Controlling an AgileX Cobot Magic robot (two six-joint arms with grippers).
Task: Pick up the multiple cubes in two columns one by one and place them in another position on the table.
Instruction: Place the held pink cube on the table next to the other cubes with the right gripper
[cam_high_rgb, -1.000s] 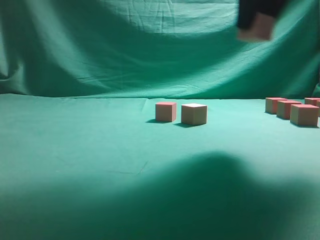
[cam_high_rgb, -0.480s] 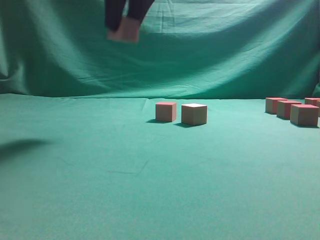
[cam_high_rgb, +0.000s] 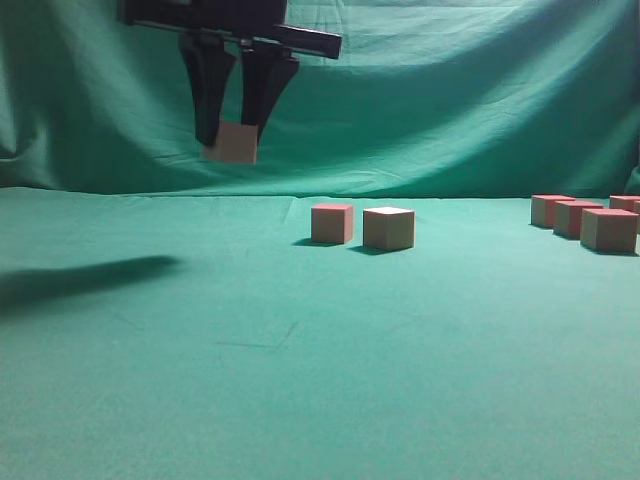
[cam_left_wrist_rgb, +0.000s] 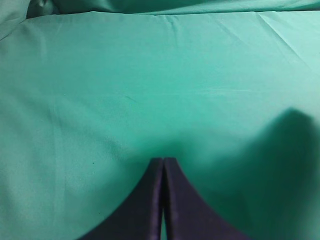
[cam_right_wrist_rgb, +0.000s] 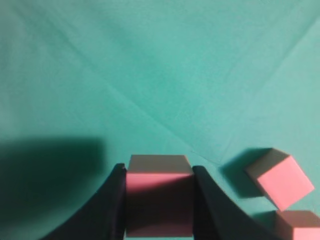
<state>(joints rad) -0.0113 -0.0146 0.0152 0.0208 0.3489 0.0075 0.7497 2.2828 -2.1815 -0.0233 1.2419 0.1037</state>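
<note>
One cube (cam_high_rgb: 236, 144) hangs in the air, pinched between the fingers of the right pincer (cam_high_rgb: 232, 135) so it can be carried over bare green surface (cam_high_rgb: 300, 380) left of two cubes set down mid-surface (cam_high_rgb: 362, 226). The unmoved cubes (cam_high_rgb: 585, 220) wait by the right edge. The left pincer (cam_left_wrist_rgb: 163, 167) is pressed together, empty, out of the way.

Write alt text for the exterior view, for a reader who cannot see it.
The right gripper holds a cube in the air above the left part of the green table. Two cubes sit side by side near the middle, and a cluster of cubes stands at the right edge.
</note>
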